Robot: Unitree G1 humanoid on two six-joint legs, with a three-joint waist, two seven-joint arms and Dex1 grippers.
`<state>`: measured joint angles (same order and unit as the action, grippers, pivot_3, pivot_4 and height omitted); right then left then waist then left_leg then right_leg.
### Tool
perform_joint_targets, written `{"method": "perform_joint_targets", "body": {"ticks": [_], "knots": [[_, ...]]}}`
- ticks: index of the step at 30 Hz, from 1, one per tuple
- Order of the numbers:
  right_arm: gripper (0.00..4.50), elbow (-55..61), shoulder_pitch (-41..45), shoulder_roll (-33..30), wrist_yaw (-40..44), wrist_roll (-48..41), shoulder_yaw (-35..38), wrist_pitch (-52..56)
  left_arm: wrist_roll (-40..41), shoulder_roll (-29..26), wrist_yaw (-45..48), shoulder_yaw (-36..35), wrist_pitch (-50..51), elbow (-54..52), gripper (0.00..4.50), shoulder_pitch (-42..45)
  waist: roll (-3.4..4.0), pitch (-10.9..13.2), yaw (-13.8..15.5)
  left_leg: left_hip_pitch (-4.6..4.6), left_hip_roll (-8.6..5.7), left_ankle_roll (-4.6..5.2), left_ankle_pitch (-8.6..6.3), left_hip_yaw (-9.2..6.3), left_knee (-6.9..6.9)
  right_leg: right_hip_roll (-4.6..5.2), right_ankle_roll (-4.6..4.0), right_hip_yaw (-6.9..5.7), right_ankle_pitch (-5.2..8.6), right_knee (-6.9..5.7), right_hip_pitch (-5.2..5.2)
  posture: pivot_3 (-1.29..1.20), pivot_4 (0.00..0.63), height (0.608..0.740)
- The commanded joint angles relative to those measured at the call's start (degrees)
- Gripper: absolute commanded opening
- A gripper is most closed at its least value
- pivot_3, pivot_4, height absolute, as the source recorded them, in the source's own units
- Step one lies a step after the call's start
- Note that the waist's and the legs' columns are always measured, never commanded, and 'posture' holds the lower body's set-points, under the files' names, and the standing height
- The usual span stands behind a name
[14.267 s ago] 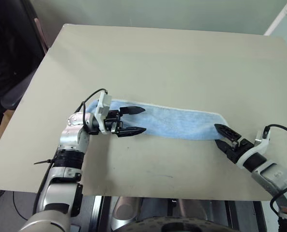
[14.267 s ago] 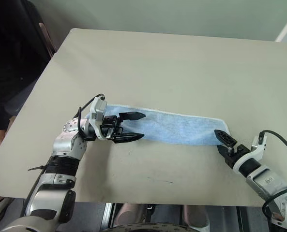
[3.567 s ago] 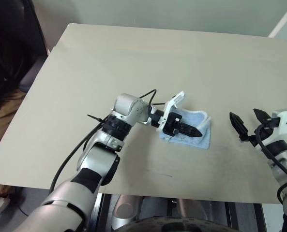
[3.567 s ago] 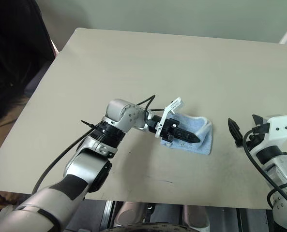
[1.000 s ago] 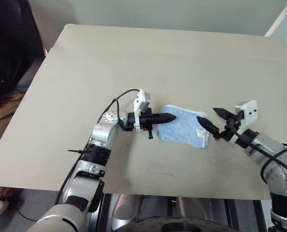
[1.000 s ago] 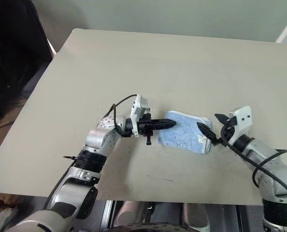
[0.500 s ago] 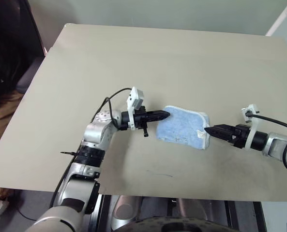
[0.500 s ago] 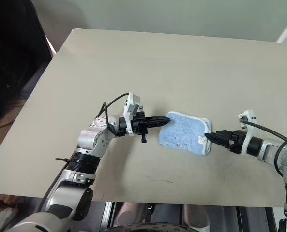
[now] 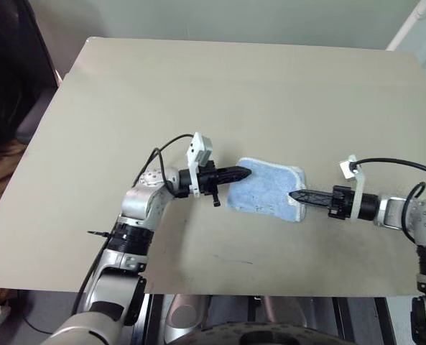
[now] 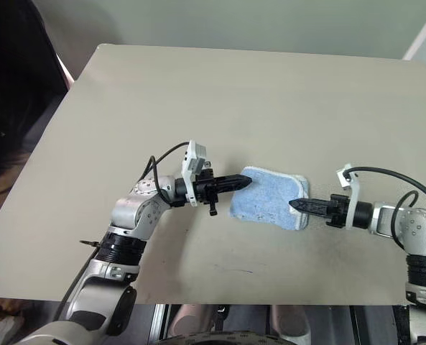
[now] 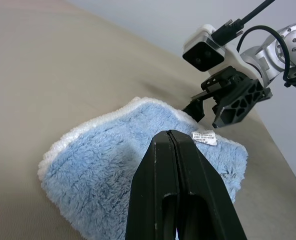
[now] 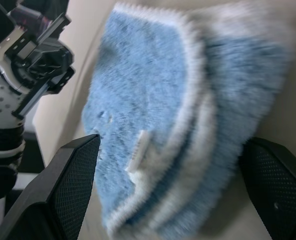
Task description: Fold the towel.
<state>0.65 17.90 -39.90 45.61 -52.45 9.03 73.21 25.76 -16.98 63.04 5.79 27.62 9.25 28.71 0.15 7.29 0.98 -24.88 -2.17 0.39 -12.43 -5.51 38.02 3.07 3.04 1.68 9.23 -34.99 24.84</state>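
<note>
Where the beige counter (image 9: 220, 86) spreads out flat and matte, its surface shows only a few faint dark smudges near the front edge, and a pale grey-green wall (image 9: 220, 18) rises behind its far edge. A white vertical trim strip (image 9: 406, 21) stands at the far right corner of the room, and a person in dark clothing (image 9: 4, 79) sits or stands just off the counter's left side; below the front edge a dark floor and some rounded metal parts are visible. The towel (image 9: 264, 188), light blue terry cloth with white stitched edging, lies folded into a small thick pad slightly right of the counter's middle, toward the front, with a small white tag (image 11: 204, 137) on its upper layer near the right end. The left claw (image 9: 240, 173) points level toward the right with its two black fingers pressed shut on nothing, its tip at the towel's left edge; whether it touches the cloth cannot be told. The right claw (image 12: 172, 190) points left at the towel's right end with its fingers spread wide, one on each side of the folded end in the right wrist view, not clamped on it. Black cables (image 9: 389, 164) loop from both wrists.
</note>
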Motion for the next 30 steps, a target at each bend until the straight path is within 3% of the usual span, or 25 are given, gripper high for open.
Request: {"method": "perform_joint_targets", "body": {"ticks": [1, 4, 15, 19, 25, 30], "knots": [[4.44, -0.1, 0.5, 1.4, 1.4, 0.9, -3.4, 0.1, 0.6, 0.0, -0.4, 0.0, 0.0, -2.0, 0.0, 0.2, 0.0, 0.0, 0.0, 0.0, 0.0, 0.0, 0.0, 0.0, 0.01, 0.0, -0.03, 0.0, -0.02, 0.01, 0.0, 0.0, 0.15, 0.74], [3.87, -0.2, 0.4, 1.0, 1.6, 3.9, -5.2, -2.5, 0.5, 0.2, -0.9, 0.2, 0.1, -1.6, 0.0, 0.6, 0.0, 0.0, -0.1, 0.05, 0.0, -0.02, 0.01, 0.0, 0.01, 0.01, -0.1, -0.01, -0.08, 0.0, -0.01, 0.0, 0.15, 0.74], [0.13, 4.2, -2.3, 1.7, 0.7, -0.5, 2.1, -0.7, 0.6, 1.3, -1.1, 1.0, 0.4, -0.3, 0.0, 1.5, 0.01, 0.0, 0.4, -0.04, -0.04, 0.01, 0.05, -0.01, 0.04, 0.05, -0.15, -0.02, -0.13, 0.02, 0.01, 0.0, 0.15, 0.74], [0.06, 8.4, -3.8, 3.8, -2.5, -3.3, 6.1, 0.3, 1.0, 2.1, -1.2, 0.3, 0.6, 2.2, 0.0, 2.9, 0.01, 0.0, 0.5, -0.05, -0.04, 0.0, 0.06, -0.02, 0.04, 0.05, -0.15, -0.03, -0.13, 0.0, 0.01, 0.0, 0.15, 0.74], [0.06, 17.5, -6.4, 6.4, -12.8, -12.6, 19.2, 1.4, 3.5, 4.2, -2.9, -4.3, 1.0, 7.5, 0.0, 6.9, 0.04, 0.0, 0.9, -0.06, -0.07, 0.04, 0.12, -0.01, 0.06, 0.06, -0.13, -0.02, -0.19, -0.01, 0.0, 0.0, 0.15, 0.74], [0.06, 19.9, -9.6, 9.0, -21.8, -17.1, 26.2, -1.3, 1.9, 5.2, -2.9, -4.0, -1.3, 10.7, 0.0, 8.5, 0.03, 0.0, 1.0, -0.06, -0.07, 0.1, 0.11, -0.02, 0.06, 0.07, -0.08, -0.02, -0.2, 0.04, -0.03, 0.0, 0.15, 0.74]]}}
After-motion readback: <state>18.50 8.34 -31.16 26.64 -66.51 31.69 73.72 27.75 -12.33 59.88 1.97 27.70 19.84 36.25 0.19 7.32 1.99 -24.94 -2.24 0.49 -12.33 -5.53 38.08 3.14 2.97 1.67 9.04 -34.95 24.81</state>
